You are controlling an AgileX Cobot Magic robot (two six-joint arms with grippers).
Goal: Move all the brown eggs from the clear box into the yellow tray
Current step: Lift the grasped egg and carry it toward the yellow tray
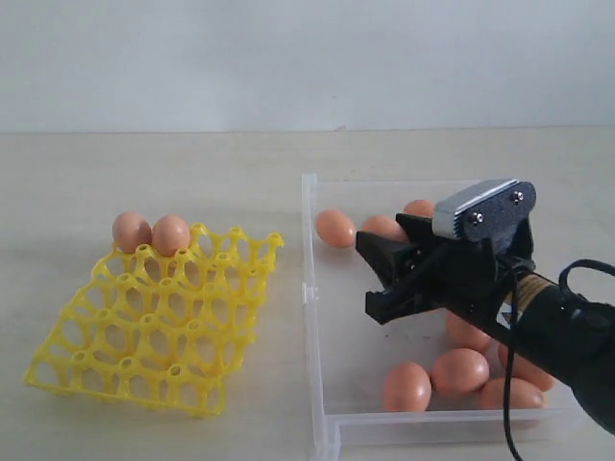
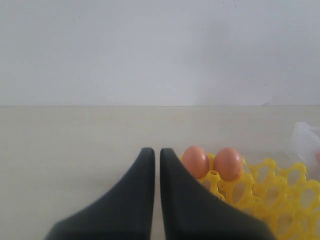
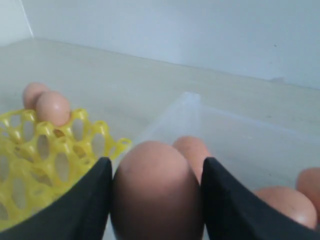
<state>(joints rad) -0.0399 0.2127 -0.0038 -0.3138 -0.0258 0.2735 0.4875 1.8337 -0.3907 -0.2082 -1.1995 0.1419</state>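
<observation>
right gripper [image 3: 156, 167]: pinching one brown egg [image 3: 152, 202] over the clear box [image 1: 309, 252], raised for carrying to the yellow tray [image 1: 144, 328].

The eggs [image 1: 406, 386] were orange-brown. The tray [image 1: 126, 389] was bright yellow with holes. The box [image 1: 309, 288] was see-through.

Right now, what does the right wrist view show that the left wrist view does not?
Only the right wrist view: the right claw closed on a brown egg, with more loose eggs lying in the clear box. Only the left wrist view: the left claw, shut and empty, near the yellow tray. Both: the tray with two eggs at its edge, and the box, though the left wrist view catches only a corner of it.
</observation>
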